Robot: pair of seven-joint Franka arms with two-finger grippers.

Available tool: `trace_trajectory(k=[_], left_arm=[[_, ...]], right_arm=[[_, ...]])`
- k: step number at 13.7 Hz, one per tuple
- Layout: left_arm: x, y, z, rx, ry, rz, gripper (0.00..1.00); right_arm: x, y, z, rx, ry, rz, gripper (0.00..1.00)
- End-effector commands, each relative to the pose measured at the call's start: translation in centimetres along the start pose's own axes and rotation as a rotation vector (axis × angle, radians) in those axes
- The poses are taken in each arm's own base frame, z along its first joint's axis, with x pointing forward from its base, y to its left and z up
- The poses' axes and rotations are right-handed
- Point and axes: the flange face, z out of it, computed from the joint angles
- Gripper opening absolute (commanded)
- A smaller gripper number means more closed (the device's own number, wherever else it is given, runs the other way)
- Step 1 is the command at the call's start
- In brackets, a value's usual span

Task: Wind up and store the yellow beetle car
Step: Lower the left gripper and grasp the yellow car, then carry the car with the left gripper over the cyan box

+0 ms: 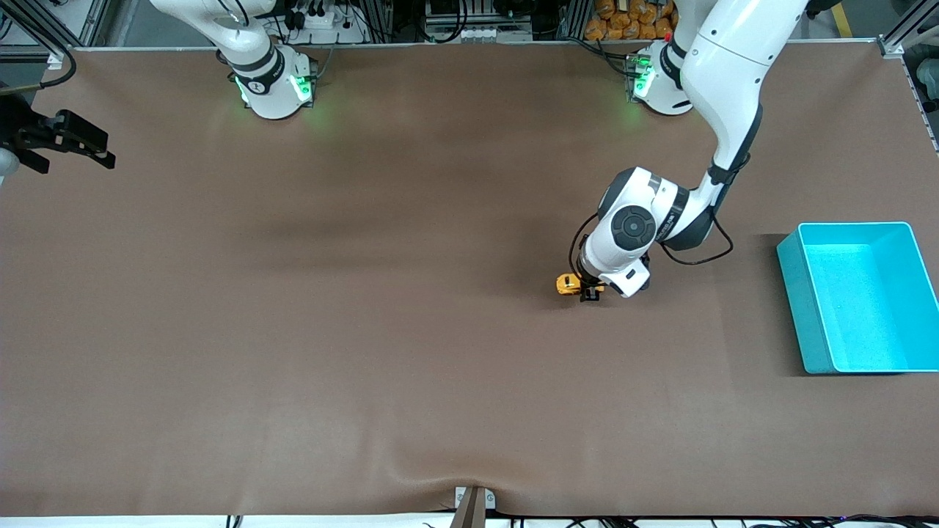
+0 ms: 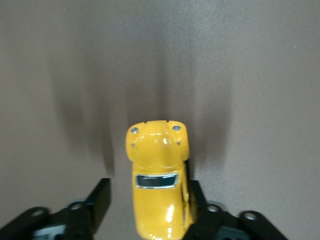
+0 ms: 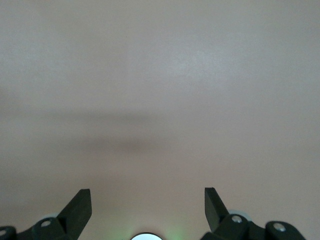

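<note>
The yellow beetle car (image 1: pixel 566 283) stands on the brown table mat, toward the left arm's end. In the left wrist view the car (image 2: pixel 157 185) lies between the fingers of my left gripper (image 2: pixel 150 186). One finger (image 2: pixel 199 197) touches the car's side, and the other finger (image 2: pixel 100 197) stands a small gap away from it. My left gripper (image 1: pixel 590 292) is low at the table, over the car's rear half. My right gripper (image 1: pixel 103 150) waits open and empty over the right arm's end of the table, and its wrist view (image 3: pixel 147 195) shows only bare mat.
A teal bin (image 1: pixel 791 293) stands empty at the left arm's end of the table, about level with the car. A small clamp (image 1: pixel 473 502) sits at the table edge nearest the front camera.
</note>
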Motion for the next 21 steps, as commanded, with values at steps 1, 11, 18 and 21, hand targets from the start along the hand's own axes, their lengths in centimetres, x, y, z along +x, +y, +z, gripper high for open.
trace_trajectory(k=[1,11,18,21], left_arm=[[-0.4,0.3,0.1,-0.02,0.011,-0.008,0.0],[2.1,3.5,-10.4,-0.049,0.148,0.223,0.0],[16.9,5.9,-19.6,-0.054,0.17,0.414,0.0],[24.1,6.2,-21.2,-0.049,0.15,0.529,0.0]], right_arm=[[-0.6,-0.3,-0.1,0.01,0.011,0.016,1.0],[-0.7,-0.5,-0.3,0.01,0.012,0.012,1.0],[-0.6,-0.6,-0.2,0.01,0.012,0.01,1.0],[-0.6,-0.6,-0.2,0.01,0.012,0.01,1.0]])
